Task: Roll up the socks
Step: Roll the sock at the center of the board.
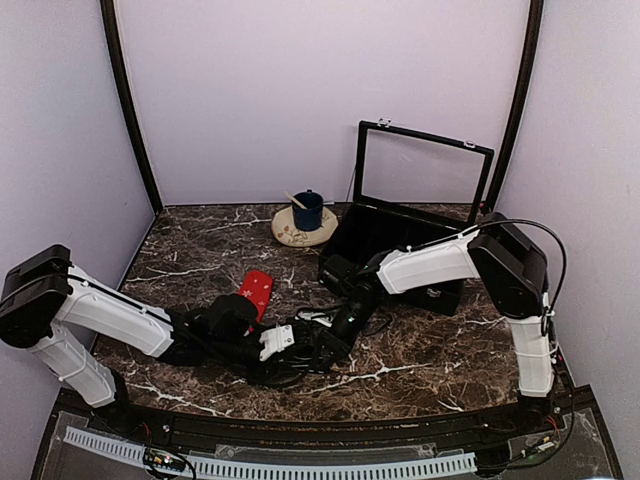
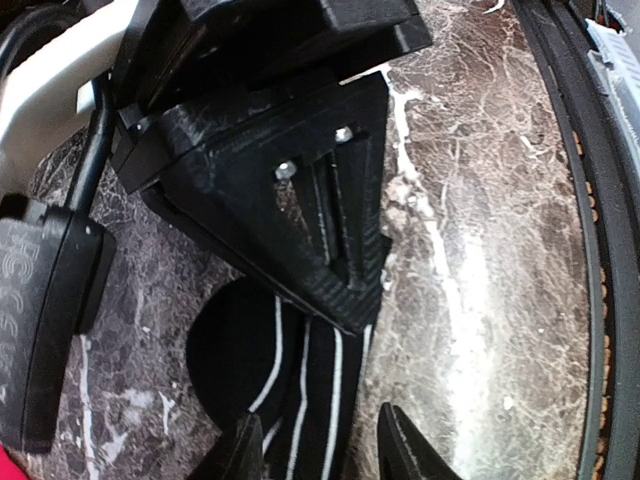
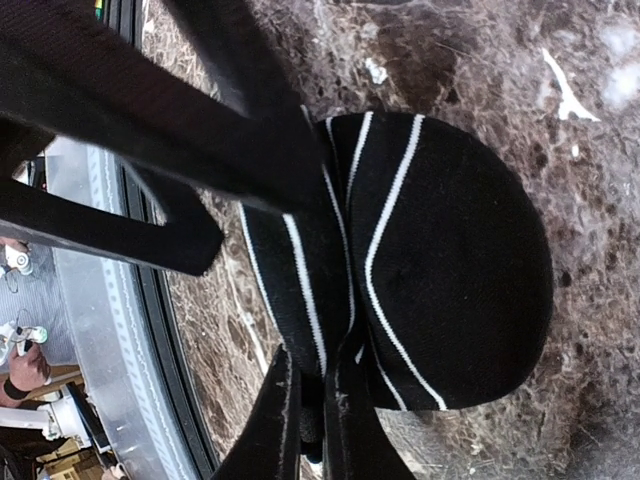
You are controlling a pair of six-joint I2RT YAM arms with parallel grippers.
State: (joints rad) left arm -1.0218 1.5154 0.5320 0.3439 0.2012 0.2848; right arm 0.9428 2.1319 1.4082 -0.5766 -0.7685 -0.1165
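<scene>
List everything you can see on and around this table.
red sock: one, red, flat on the table, left of centre
black sock: one, black with thin white stripes, front centre
mug: one, blue, on the mat, a stick in it
mat: one, beige, round, back centre
case: one, black, lid up, back right
table: one, dark marble
left tool: one, black, open astride the black sock
right tool: one, black, shut on the black sock

Left hand (image 2: pixel 325 455) low at centre, jaws half-spread, right hand (image 3: pixel 315 425) opposite, pinched closed.
</scene>
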